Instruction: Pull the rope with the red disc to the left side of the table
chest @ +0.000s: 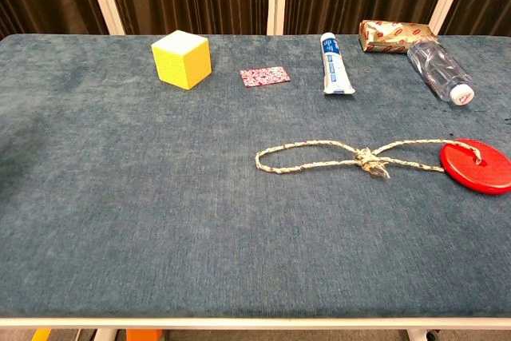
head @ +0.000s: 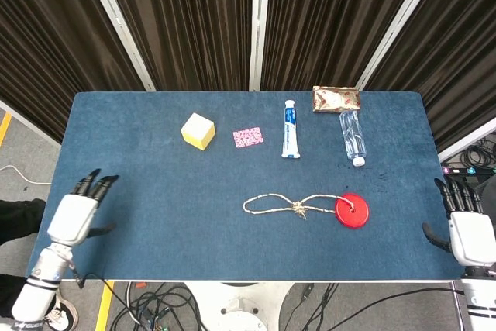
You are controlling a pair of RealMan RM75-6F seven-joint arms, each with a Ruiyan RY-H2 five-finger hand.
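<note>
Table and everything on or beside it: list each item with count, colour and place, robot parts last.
table: one, blue cloth top, fills the view
rope: one, beige, knotted loop, right of centre, near side
red disc: one, on the rope's right end
cube: one, yellow, far left of centre
card: one, pink patterned, right of the cube
tube: one, white and blue, far centre
bottle: one, clear, far right
packet: one, brown, behind the bottle
left hand: one, white and black, open, at the table's left edge
right hand: one, open, off the right edge
</note>
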